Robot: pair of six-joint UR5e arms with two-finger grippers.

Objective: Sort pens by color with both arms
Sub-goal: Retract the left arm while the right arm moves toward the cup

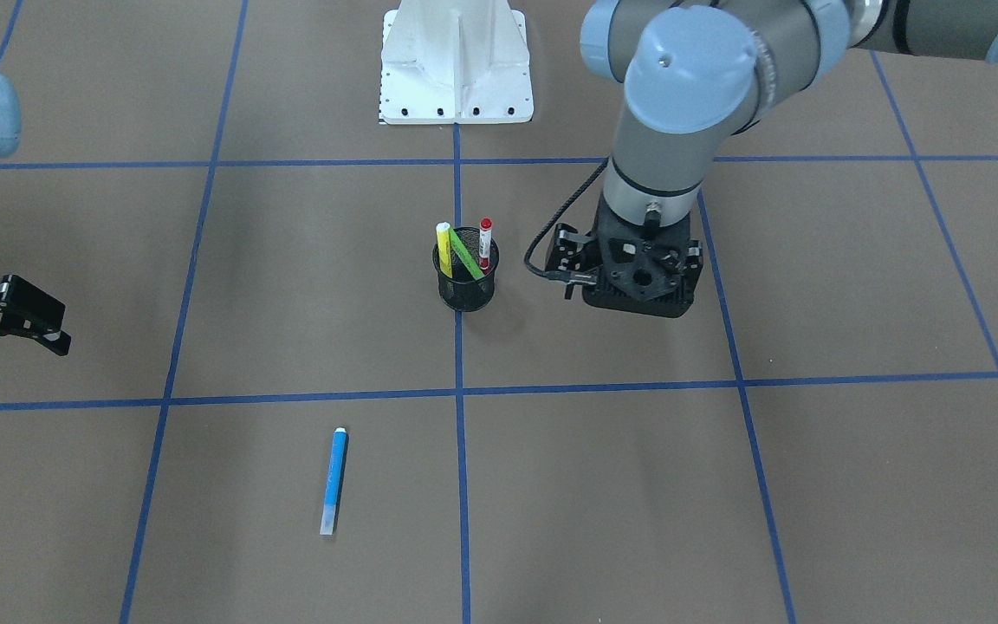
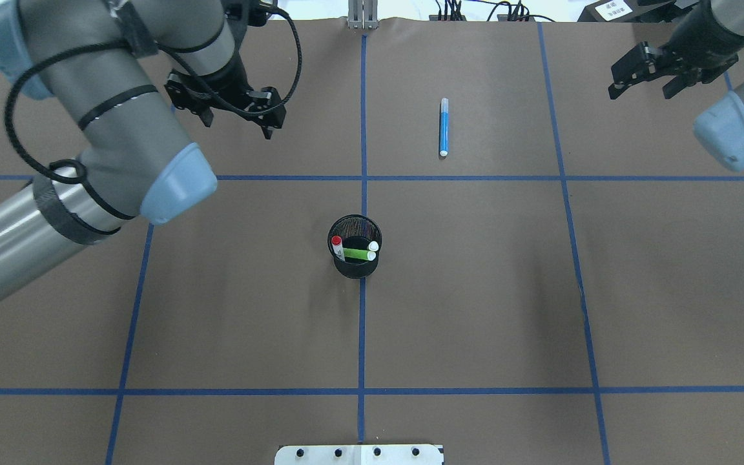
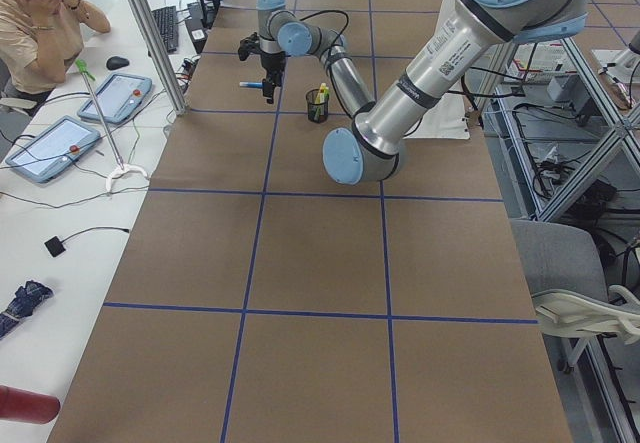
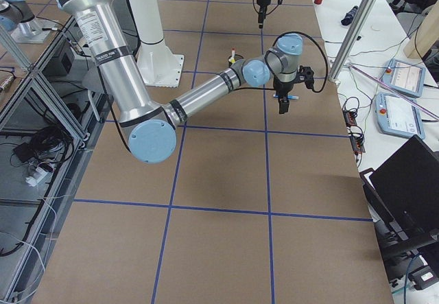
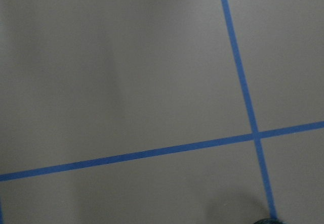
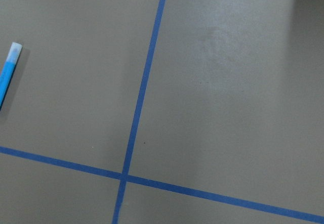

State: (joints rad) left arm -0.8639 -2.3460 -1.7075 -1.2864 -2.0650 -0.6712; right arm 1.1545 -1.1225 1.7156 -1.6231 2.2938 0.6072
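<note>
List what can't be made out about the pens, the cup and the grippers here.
1. The lower parts of the yellow pen, green pen and red pen are hidden inside the black mesh cup in both the front-facing and overhead views.
2. The red pen's label is too small to read.
3. The blue pen is cut off by the left edge of the right wrist view.
4. The left gripper has its fingers hidden under its own wrist in the front-facing view.

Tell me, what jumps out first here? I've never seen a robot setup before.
A black mesh cup stands at the table's centre, on a line of blue tape. It holds a red pen, a green pen and a yellow pen. A blue pen lies alone on the brown table beyond the cup, while the left hand and right hand hang open and empty on either side.
</note>
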